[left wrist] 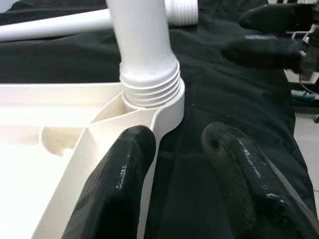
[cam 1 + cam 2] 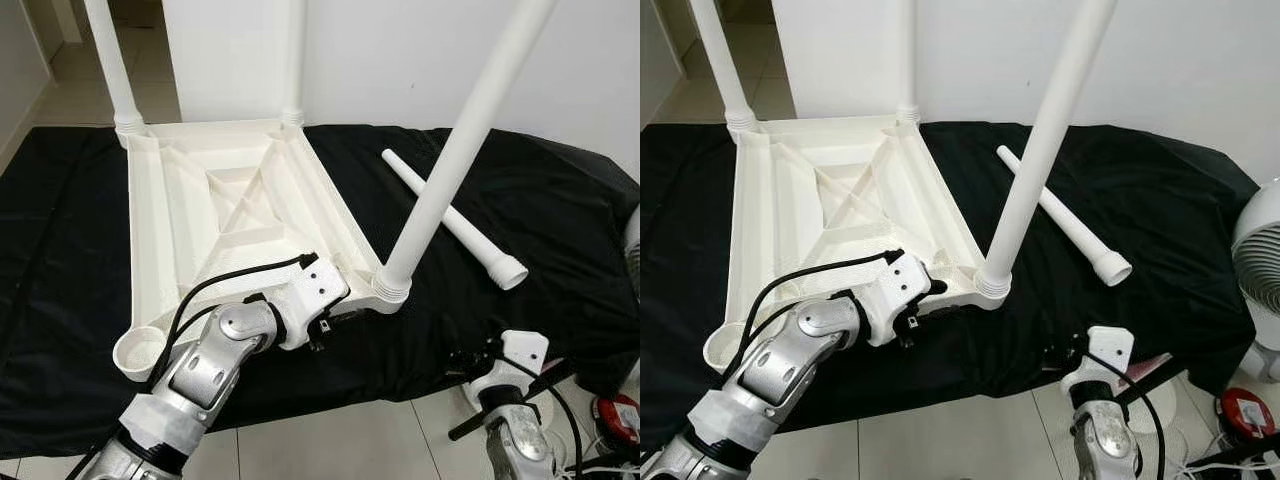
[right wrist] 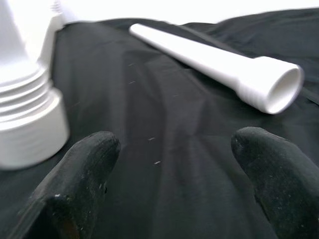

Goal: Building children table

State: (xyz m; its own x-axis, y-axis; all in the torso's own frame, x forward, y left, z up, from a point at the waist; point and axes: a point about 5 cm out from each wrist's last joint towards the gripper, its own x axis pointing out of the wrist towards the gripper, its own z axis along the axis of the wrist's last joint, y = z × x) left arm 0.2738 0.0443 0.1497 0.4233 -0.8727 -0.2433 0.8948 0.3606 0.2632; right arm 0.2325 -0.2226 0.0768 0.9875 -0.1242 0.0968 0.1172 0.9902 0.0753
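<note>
A white plastic table top (image 2: 230,190) lies upside down on a black cloth (image 2: 540,200). Two legs stand upright at its far corners. A third leg (image 2: 455,150) leans in the near right socket (image 1: 149,94), with its threads showing above the collar. The near left socket (image 2: 140,355) holds nothing. A loose leg (image 2: 455,220) lies on the cloth to the right. My left gripper (image 1: 177,137) is open and straddles the table's near rim beside the near right socket. My right gripper (image 3: 174,142) is open low over the cloth's front edge, facing the loose leg (image 3: 219,62).
A white wall rises close behind the cloth. A white fan (image 2: 1260,270) stands on the tiled floor at the right, with a red object (image 2: 615,415) and cables near it. The cloth's front edge drops to the tiled floor (image 2: 350,440).
</note>
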